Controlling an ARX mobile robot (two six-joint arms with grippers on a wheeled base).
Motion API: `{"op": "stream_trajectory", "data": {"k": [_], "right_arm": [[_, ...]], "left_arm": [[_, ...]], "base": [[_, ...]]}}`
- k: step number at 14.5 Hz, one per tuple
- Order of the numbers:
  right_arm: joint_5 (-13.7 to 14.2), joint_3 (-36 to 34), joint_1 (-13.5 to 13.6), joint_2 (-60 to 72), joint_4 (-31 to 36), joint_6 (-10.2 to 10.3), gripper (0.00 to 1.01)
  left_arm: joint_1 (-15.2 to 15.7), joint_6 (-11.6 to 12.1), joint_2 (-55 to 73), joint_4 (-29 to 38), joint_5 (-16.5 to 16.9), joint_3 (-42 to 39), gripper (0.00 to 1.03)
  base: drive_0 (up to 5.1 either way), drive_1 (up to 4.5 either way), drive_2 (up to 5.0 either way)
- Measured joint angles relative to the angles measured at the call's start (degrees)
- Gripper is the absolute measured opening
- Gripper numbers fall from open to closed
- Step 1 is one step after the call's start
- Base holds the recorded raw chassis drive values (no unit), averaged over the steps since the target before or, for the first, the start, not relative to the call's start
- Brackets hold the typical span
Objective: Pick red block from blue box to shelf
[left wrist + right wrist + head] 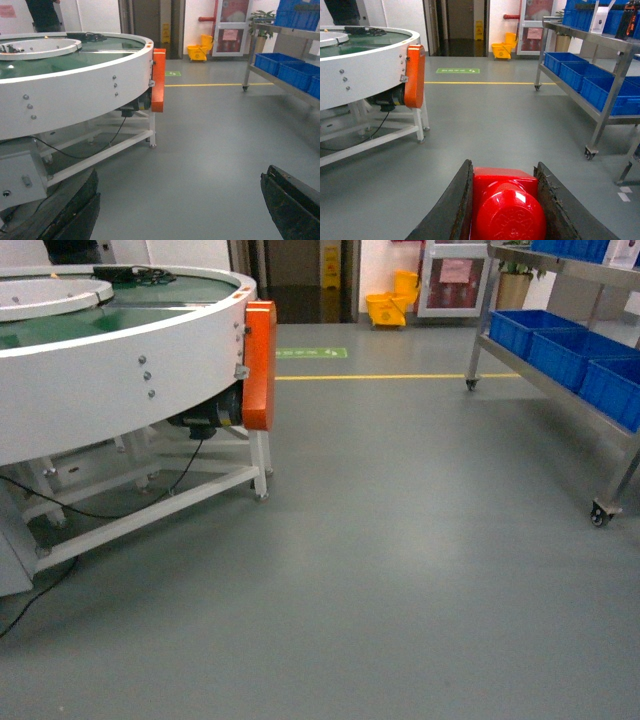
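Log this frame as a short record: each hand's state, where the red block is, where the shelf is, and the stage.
right hand: shut on the red block, stud facing the camera
left hand: open, nothing between its fingers
shelf: front right, on casters, dark blue crates on its lower tier
round conveyor table: front left
blue box: several on the shelf
stage: block in hand, not yet at the shelf

You're on factory floor: round conveyor machine (120, 350) left, steel shelf (560, 380) with blue crates (570, 355) right, yellow floor line (390, 376), mop bucket (392, 302).
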Motion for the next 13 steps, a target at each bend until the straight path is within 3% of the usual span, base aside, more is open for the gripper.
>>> {"op": "stream_trajectory", "data": {"k": [13], "right_arm": [[0.02, 0.00, 0.00, 0.00, -0.20, 0.00, 0.28]], "left_arm": [[0.00, 0.00, 0.00, -0.13, -0.04, 0.00, 0.98]], "base": [[0.0, 4.06, -4.0]]}}
